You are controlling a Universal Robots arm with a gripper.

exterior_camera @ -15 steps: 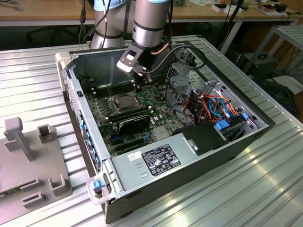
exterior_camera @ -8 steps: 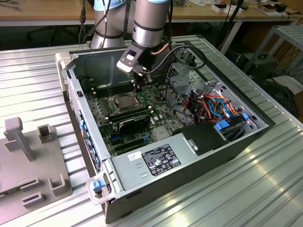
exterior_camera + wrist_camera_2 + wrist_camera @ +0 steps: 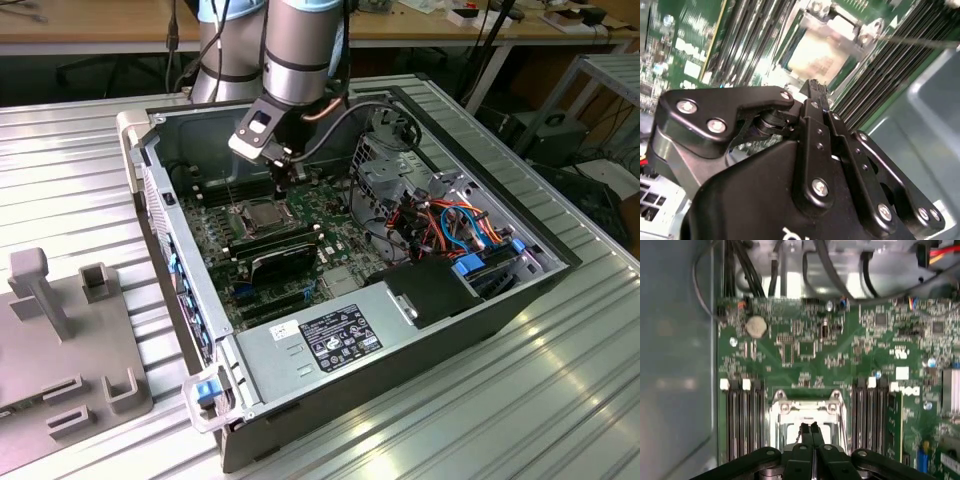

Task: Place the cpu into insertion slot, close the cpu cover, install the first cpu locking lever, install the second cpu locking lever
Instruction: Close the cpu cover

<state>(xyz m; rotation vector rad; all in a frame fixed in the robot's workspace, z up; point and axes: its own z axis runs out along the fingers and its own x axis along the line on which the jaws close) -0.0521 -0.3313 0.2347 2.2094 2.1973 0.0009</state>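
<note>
The insertion slot [image 3: 262, 214] sits on the green motherboard inside the open computer case. The cpu [image 3: 812, 56] lies in it, its pale metal top showing through the window of the cpu cover [image 3: 776, 412], which seems to lie flat around it. My gripper [image 3: 281, 184] hangs just above the socket. Its black fingers [image 3: 810, 429] are pressed together with nothing between them, their tips over the socket's edge [image 3: 815, 86]. A thin metal locking lever [image 3: 920, 41] runs free beside the socket and stands up from the board [image 3: 232, 192].
Black memory slots [image 3: 742, 420] flank the socket on both sides. The case wall [image 3: 150, 190], a drive cage [image 3: 385, 165], cables [image 3: 450, 225] and a power supply [image 3: 330, 335] surround the board. A grey fixture plate [image 3: 60, 340] lies at the exterior view's left.
</note>
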